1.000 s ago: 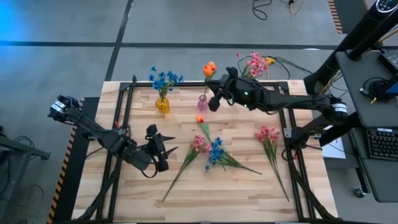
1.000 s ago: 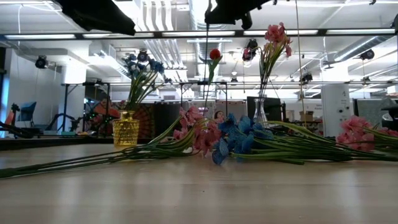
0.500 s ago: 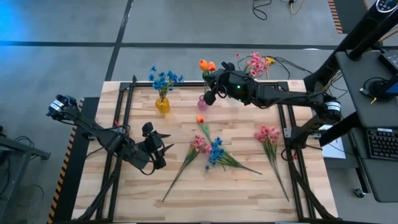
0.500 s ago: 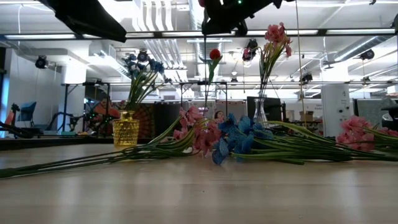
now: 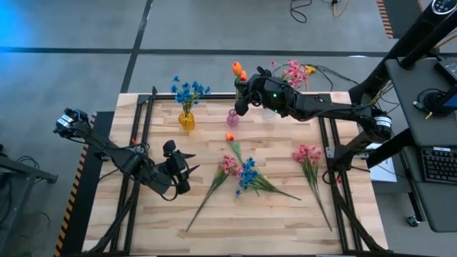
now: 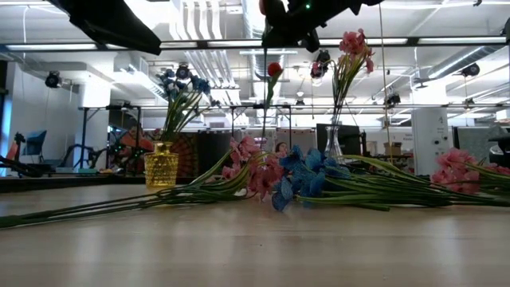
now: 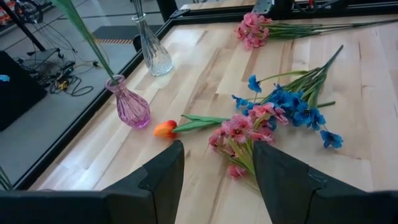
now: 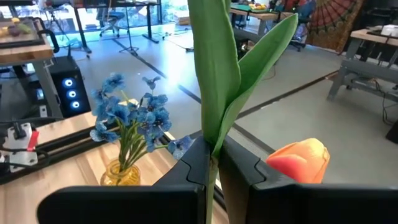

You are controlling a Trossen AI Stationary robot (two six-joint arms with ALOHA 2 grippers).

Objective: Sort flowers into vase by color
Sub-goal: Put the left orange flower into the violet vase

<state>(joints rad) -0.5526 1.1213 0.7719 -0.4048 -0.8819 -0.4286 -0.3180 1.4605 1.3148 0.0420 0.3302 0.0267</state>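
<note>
Gripping an orange tulip (image 8: 300, 160) by its green stem, the right gripper (image 8: 213, 163) is seen clamped tight above the pink vase (image 5: 233, 118) at the table's (image 5: 214, 221) far edge. Blue flowers (image 5: 188, 91) are held in the yellow vase (image 5: 186, 121); pink sprays (image 5: 293, 72) in the clear vase (image 7: 152, 50). On the table are found a loose tulip (image 7: 165, 129), a pink-and-blue bunch (image 5: 241, 172) and another pink spray (image 5: 307, 154). The left gripper (image 7: 215, 177) is observed hovering, fingers apart, empty, near the bunch.

Wooden table (image 5: 285, 214) bearing flowers (image 5: 246, 173), vases (image 5: 186, 120).
</note>
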